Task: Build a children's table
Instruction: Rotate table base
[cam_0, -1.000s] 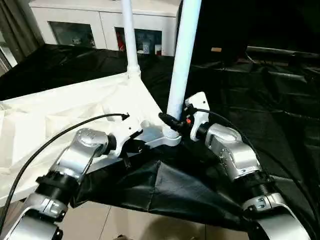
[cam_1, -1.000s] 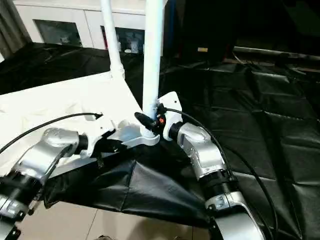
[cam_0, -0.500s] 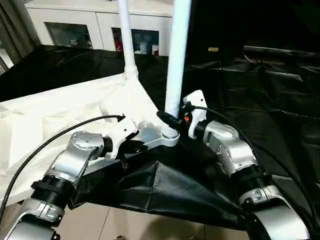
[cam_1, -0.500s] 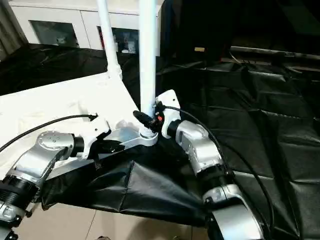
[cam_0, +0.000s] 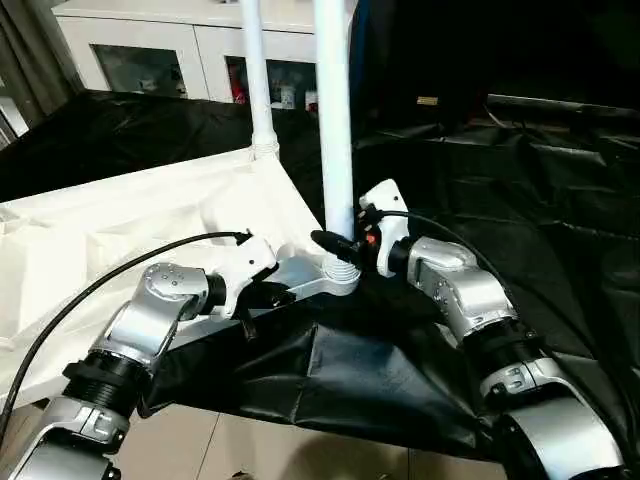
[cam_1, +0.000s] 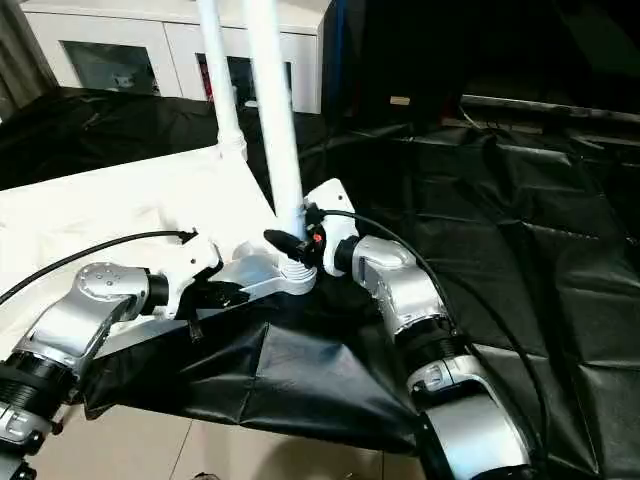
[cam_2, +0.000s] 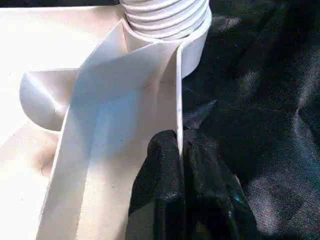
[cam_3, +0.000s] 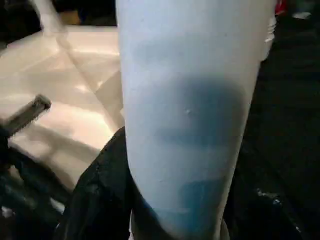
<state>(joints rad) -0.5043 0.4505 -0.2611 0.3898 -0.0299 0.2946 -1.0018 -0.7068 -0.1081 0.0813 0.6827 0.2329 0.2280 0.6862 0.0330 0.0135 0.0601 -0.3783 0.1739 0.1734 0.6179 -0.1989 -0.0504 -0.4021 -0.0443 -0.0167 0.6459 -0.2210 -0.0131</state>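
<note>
The children's table lies upside down on a black sheet, its white top (cam_0: 120, 230) showing the ribbed underside. One white leg (cam_0: 258, 80) stands in the far corner socket. A second leg (cam_0: 333, 120) stands nearly upright in the near corner socket (cam_0: 340, 272), its threaded end (cam_2: 165, 20) entering the socket. My right gripper (cam_0: 342, 243) is shut on this leg just above the socket, and the tube (cam_3: 190, 115) sits between its black fingers (cam_3: 100, 195). My left gripper (cam_0: 268, 295) is shut on the top's thin rim wall (cam_2: 178, 100) beside that socket.
A white cabinet with glass doors (cam_0: 150, 50) stands at the back left. The black sheet (cam_0: 520, 170) spreads to the right and back, and its front edge hangs over light floor tiles (cam_0: 250, 445). Cables run along both forearms.
The near leg has swung from leaning right to almost upright, with my right gripper still on its base. The left gripper holds the rim as before. The camera shifted slightly.
</note>
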